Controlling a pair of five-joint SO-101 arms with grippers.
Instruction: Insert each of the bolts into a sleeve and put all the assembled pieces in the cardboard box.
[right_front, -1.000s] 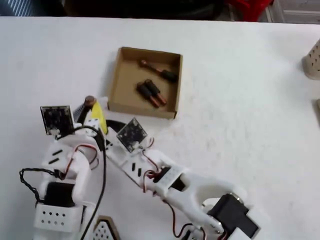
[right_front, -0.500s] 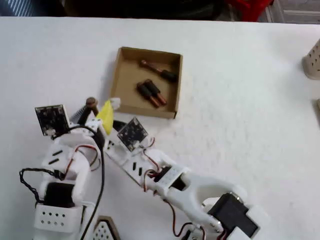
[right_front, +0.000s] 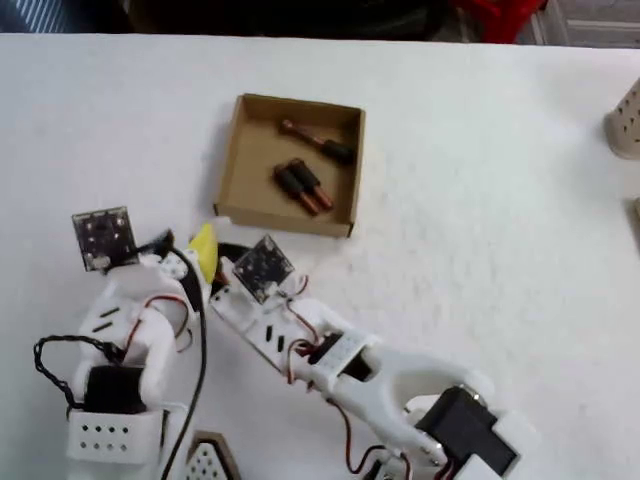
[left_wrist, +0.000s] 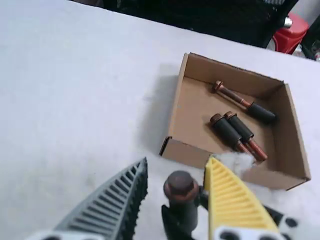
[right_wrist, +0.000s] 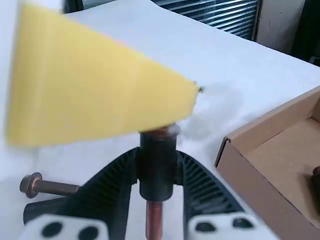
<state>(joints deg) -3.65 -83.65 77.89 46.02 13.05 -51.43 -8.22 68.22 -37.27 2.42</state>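
Insertion step, nearly done by our reading: bolt (left_wrist: 180, 186) sits in sleeve (right_wrist: 156, 172), shank poking out below. Right gripper (right_wrist: 157, 159) clenched on sleeve. Left gripper (left_wrist: 177, 162) released, spread either side of bolt head. Next we want left clear, then right carries piece into box (right_front: 228, 165) just beside. Since a second ago, bolt head has sunk lower, left arm with it.

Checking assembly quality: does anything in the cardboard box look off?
Yes. In the cardboard box, the bolt lying apart from the pair wears its sleeve only at the tip, leaving most of its shank bare, so it looks half-seated. The other two pieces have sleeves pushed up against the bolt heads.
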